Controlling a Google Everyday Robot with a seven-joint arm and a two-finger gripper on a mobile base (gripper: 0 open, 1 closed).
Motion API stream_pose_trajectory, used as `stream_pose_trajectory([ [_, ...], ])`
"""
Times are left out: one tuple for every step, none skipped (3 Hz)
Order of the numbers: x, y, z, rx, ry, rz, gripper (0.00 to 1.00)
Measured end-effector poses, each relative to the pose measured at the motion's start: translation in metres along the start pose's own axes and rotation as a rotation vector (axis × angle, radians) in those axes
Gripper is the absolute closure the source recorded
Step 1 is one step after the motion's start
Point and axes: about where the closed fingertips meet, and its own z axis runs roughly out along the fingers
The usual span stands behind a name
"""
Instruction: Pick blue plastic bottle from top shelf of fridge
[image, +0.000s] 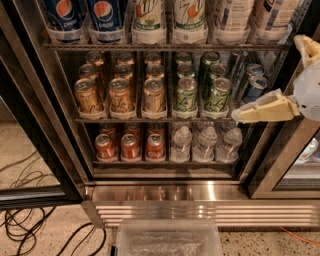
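Speckled floor (265, 245) with black cables (17, 225) (lower left)

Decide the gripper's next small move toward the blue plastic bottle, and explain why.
Probably raise the gripper and shift it left. It hangs open at the right edge of the fridge, level with the can rack, holding nothing. The blue plastic bottle stands higher, on the top shelf, toward its left end.

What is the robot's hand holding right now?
Nothing. The gripper is at the fridge's right edge, fingers open and empty; the blue plastic bottle sits untouched on the top shelf.
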Motion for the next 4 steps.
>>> stream_pose_trajectory([
  [-0.005, -0.021, 0.004, 0.085, -0.019, -0.003, 0.00],
  [-0.005, -0.021, 0.004, 0.085, -0.020, -0.003, 0.00],
  [-0.012, -0.030, 0.008, 0.141, -0.072, 0.014, 0.00],
  [0.007, -0.108, -0.021, 0.382, -0.169, 0.132, 0.00],
])
